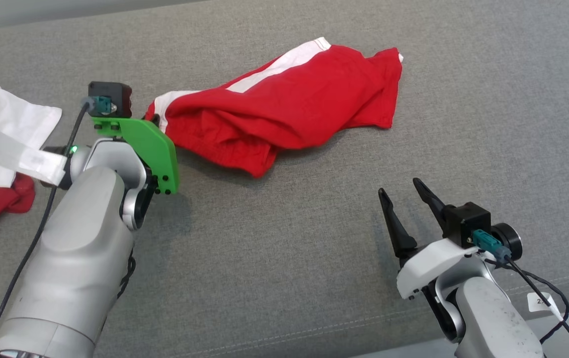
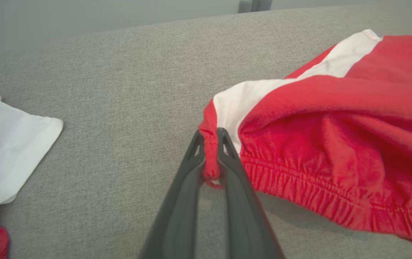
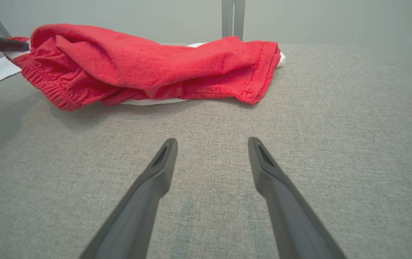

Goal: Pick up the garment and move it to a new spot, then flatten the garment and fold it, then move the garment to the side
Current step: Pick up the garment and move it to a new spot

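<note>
The garment (image 1: 284, 104) is a pair of red shorts with a white side stripe, lying crumpled on the grey cushion at the middle back. In the left wrist view my left gripper (image 2: 210, 133) is shut on the corner of the garment's (image 2: 335, 126) elastic waistband, with red cloth pinched between the two dark fingers. In the head view the green wrist bracket (image 1: 150, 144) covers that grip. My right gripper (image 1: 400, 186) stands open at the lower right, well short of the garment (image 3: 148, 64), and its fingers (image 3: 213, 141) hold nothing.
A second red and white piece of clothing (image 1: 1, 144) lies at the far left edge, close to my left arm. The grey cushion (image 1: 284, 258) stretches wide in front. Its front edge and a small white tag (image 1: 542, 301) are at the lower right.
</note>
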